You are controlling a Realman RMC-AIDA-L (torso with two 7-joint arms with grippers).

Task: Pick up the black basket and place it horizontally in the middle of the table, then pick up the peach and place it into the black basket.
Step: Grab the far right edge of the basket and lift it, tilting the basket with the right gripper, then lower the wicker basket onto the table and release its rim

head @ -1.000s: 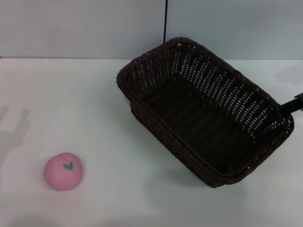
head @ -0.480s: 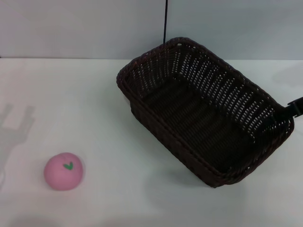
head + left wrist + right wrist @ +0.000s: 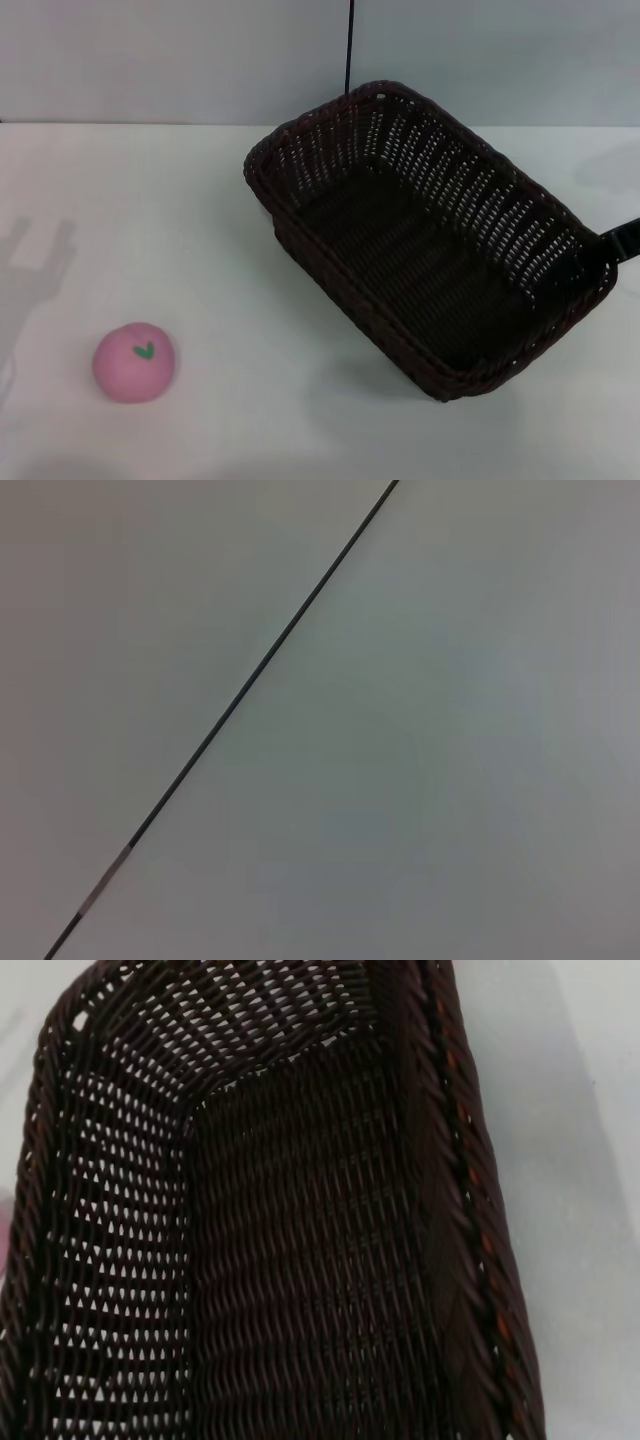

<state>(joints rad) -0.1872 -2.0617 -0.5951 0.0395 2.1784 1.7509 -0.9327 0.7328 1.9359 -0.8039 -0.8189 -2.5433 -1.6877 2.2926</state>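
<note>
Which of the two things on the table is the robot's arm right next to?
The large dark woven wicker basket: the right gripper sits at its right-hand rim. The small pink toy peach lies alone on the white table, far to the left.

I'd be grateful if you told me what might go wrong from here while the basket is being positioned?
1. The right gripper meets the black basket only at its far right rim, so the basket could slip or twist.
2. The basket lies diagonally on the table; it may end up crooked, not horizontal.
3. A wide swing might bump the peach, which could roll away.
</note>
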